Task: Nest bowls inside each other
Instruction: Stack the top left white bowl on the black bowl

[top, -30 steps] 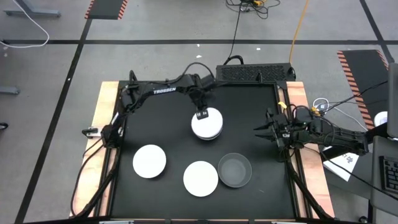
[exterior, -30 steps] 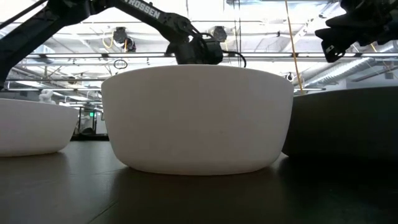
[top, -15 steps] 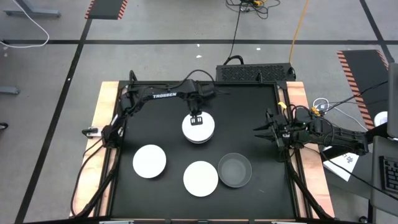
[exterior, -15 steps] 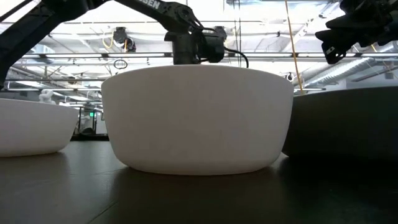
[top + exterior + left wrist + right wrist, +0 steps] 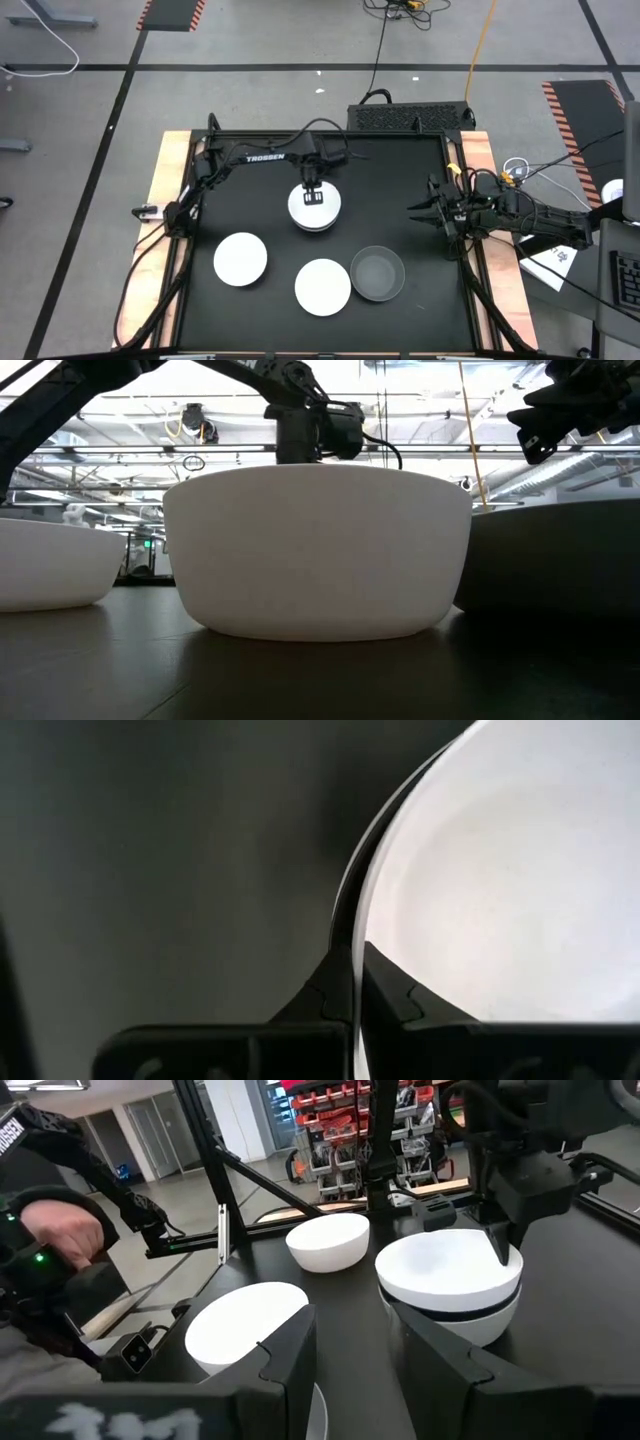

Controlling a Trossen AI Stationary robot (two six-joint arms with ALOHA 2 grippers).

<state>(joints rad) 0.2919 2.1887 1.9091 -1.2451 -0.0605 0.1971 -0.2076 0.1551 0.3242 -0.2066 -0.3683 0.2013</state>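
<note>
Right, here is the table, line by line.
Left gripper (image 5: 314, 196): clamped tight on the rim of the top white bowl (image 5: 314, 203) of a nested stack, one finger inside the rim and one outside, as the left wrist view shows up close.
Nested stack (image 5: 450, 1285): white bowl uppermost, a dark bowl's edge showing as a band just beneath it, lighter bowl under that; it sits mid-table, toward the far side from the loose bowls.
Loose white bowls: one near the table's left-front area (image 5: 240, 259), another (image 5: 322, 285) at the front centre, well apart from the stack.
Grey bowl (image 5: 377, 273): just beside the centre white bowl, on its right, rims close to touching.
Right gripper (image 5: 418, 210): parked over the table's right edge, fingers partly apart with nothing between them.
In the way: from table height the centre white bowl (image 5: 317, 550) fills the low view and hides the stack entirely; only the left arm's wrist shows above its rim.
Around: a dark keyboard-like unit (image 5: 410, 117) beyond the far edge, cables on the floor, a person's hand (image 5: 55, 1230) beyond the table.
</note>
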